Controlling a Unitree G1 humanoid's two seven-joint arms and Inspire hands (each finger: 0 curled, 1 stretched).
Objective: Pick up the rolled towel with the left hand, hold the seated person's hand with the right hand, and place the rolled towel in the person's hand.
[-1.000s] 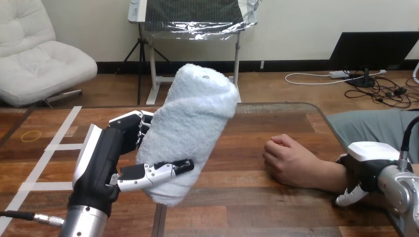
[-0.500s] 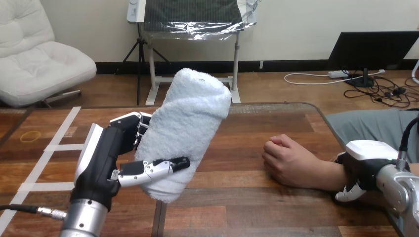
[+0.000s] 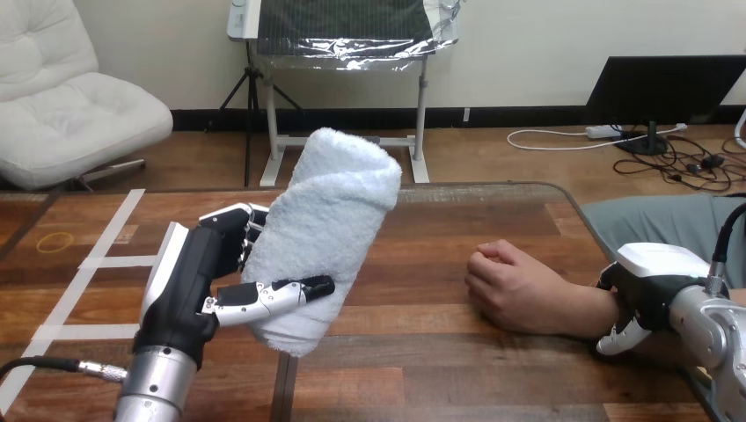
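The left hand (image 3: 198,281) grips the rolled towel (image 3: 325,229), raised over the left of the bench (image 3: 440,369). Right of the middle, the person's hand (image 3: 506,286) rests loosely fisted. The right hand (image 3: 647,290) is closing around the person's wrist. Finishing that hold looks next, before the towel travels right to the person's hand. Since a second ago, the towel has dipped slightly.

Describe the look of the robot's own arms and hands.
The left hand and right hand are black with white back shells and black-and-white jointed fingers, on silver cylindrical forearms. A black cable with a metal plug meets the left forearm; another black cable arcs above the right wrist.
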